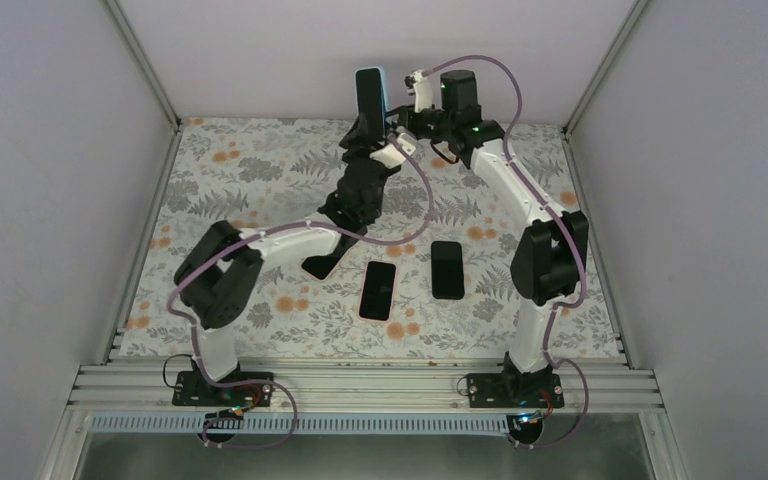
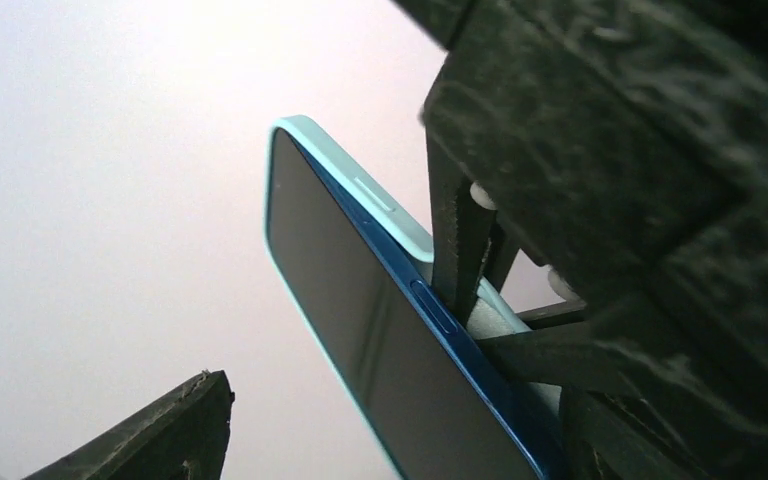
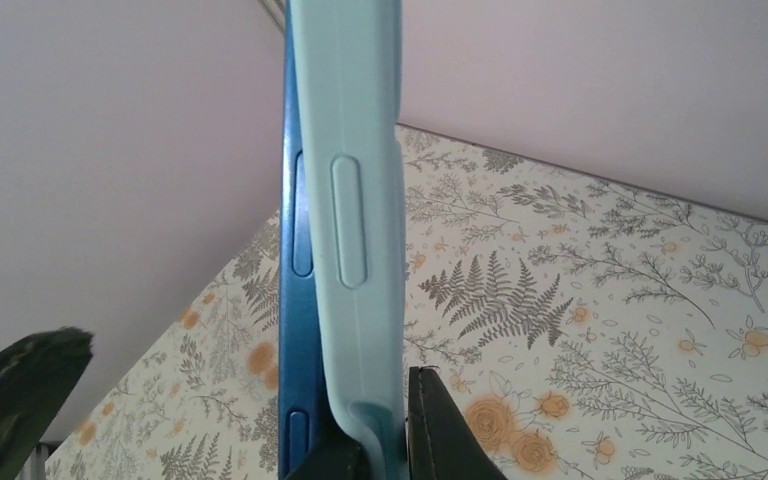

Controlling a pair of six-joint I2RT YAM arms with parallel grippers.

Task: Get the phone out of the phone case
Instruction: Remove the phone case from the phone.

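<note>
Phone [image 2: 360,300]: held up in the air over the far side of the counter [image 1: 260,170], standing almost upright. Its dark screen faces the left gripper.
Phone case [image 3: 345,200]: pale blue and still on the phone. In the left wrist view its rim goes around the top corner and along one long edge of the screen.
Side of the phone: in the right wrist view the blue metal edge and its buttons show bare beside the case wall. On this side the case does not cover the edge.
Right gripper [image 3: 390,440]: the jaws are closed tightly on the thin wall of the phone case, near its lower part.
Left gripper [image 1: 366,130]: it is under the phone with the jaws standing wide apart, and the phone is between them. One finger [image 2: 185,430] is clearly away from the screen. Whether the other finger touches the back, I cannot tell.
Other phones: two dark ones lie flat on the counter between the arms, one [image 1: 378,290] just beside the other [image 1: 447,270].
Dark flat thing [image 1: 320,265]: it lies on the counter, partly hidden under the left arm. What it is, I cannot tell.
</note>
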